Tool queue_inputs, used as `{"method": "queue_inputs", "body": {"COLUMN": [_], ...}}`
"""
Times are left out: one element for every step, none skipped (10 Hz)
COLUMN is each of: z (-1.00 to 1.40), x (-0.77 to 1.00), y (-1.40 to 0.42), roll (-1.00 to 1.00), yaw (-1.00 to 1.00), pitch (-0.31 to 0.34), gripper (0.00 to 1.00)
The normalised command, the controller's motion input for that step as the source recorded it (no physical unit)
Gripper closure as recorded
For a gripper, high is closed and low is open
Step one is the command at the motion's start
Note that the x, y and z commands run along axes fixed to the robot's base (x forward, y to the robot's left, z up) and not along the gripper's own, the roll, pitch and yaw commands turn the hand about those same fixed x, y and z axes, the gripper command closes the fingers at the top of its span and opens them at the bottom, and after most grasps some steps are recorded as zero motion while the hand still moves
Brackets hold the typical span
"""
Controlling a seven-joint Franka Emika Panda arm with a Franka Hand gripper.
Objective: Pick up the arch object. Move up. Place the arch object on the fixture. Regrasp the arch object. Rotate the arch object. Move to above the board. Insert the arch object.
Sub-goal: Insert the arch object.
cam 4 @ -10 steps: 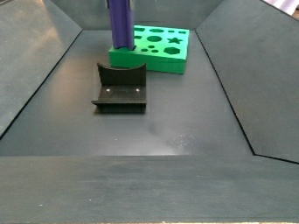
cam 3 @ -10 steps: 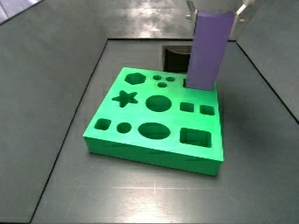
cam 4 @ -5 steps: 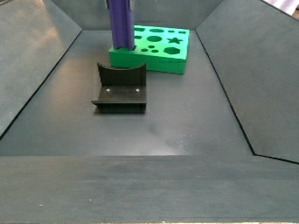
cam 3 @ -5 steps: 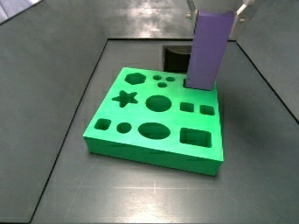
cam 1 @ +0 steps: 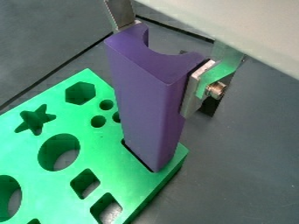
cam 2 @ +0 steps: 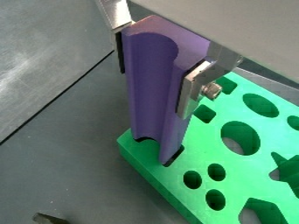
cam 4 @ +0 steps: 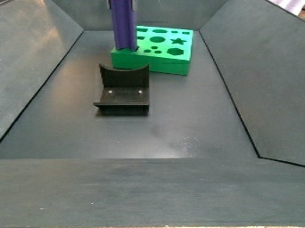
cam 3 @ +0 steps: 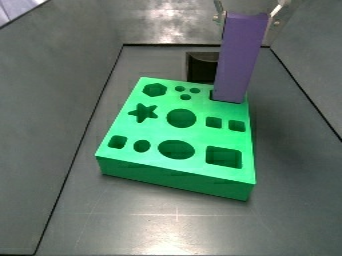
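The arch object (cam 1: 149, 101) was a matte purple block, long and flat-sided, with a scooped curve across its upper end. It stood upright, its lower end set into a cut-out at the corner of the board (cam 1: 52, 166), seen likewise in a side view (cam 3: 241, 58). The gripper (cam 2: 158, 48) clasped it near the top, jaws closed against its two opposite faces, silver fingers (cam 2: 198, 83) pressed flat on it. The board was bright green, pierced with a star, circles, ovals and squares. Beside it in a side view stood the dark fixture (cam 4: 123, 89), well clear of the block. The worktop (cam 4: 167, 134) was dull dark grey, walled by sloping grey panels.
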Motion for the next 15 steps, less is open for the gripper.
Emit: {"method": "queue_inputs", "body": {"z": [-0.03, -0.03, -0.04, -0.03, -0.02, 0.0, -0.03, -0.19, -0.41, -0.51, -0.54, -0.61, -0.74, -0.77, -0.81], "x": [0.0, -0.01, -0.07, -0.04, -0.04, 0.03, 0.22, 0.27, 0.28, 0.25, 0.19, 0.21, 0.17, 0.15, 0.15], "y": [0.0, 0.0, 0.0, 0.0, 0.0, -0.04, -0.07, -0.07, -0.03, 0.0, 0.0, 0.0, 0.0, 0.0, 0.0], "roll": [0.04, 0.06, 0.11, 0.13, 0.15, 0.05, 0.02, 0.06, 0.13, 0.16, 0.17, 0.18, 0.24, 0.26, 0.24], "yaw": [0.0, -0.04, -0.07, -0.07, -0.08, -0.05, 0.0, 0.0, 0.0, 0.0, 0.0, 0.0, 0.0, 0.0, 0.0], "pitch": [0.02, 0.051, 0.087, 0.123, 0.147, 0.067, 0.021, 0.0, 0.004, 0.027, 0.037, 0.016, 0.0, 0.0, 0.0], "gripper": [1.0, 1.0, 1.0, 1.0, 1.0, 1.0, 1.0, 1.0, 1.0, 1.0, 1.0, 1.0, 1.0, 1.0, 1.0]}}
